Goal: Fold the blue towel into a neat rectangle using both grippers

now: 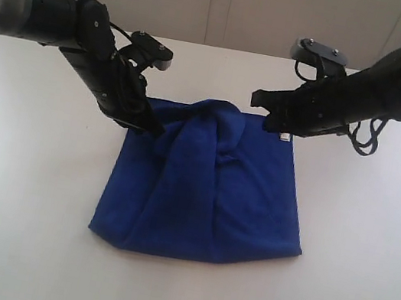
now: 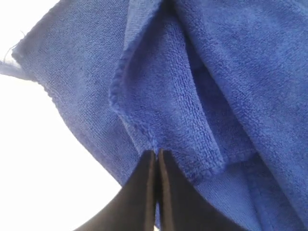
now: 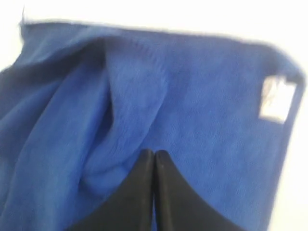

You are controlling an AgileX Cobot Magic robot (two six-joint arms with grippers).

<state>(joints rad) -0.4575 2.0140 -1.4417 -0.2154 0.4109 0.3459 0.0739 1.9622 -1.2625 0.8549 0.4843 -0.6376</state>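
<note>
I see a white table [image 1: 16, 226] with the blue towel [image 1: 207, 198] lying on it at the middle of the scene, between my two arms. The towel is a rough rectangle. Its near edge lies flat and fairly straight, while its far edge is gathered into a soft hump at the middle. Long creases run from that hump toward the near-left corner. A small white tag [image 1: 285, 137] sits at the far-right corner of the cloth.

The left gripper [image 1: 154, 128] reaches in from the far left and angles down to the far-left part of the towel. In the left wrist view its two black fingers [image 2: 144, 192] are pressed together, and their tips meet on the hemmed edge of a raised fold, so they are clamped on the cloth. A second layer of towel lies under that fold, with bare table beside it.

The right gripper [image 1: 270, 123] reaches in from the far right and ends at the far edge of the towel, just left of the tag. In the right wrist view its fingers [image 3: 139, 192] are together too, with no gap between them. Their tips hover above the cloth, beside a rounded ridge. I see no cloth caught between them. That view is slightly blurred.
</note>
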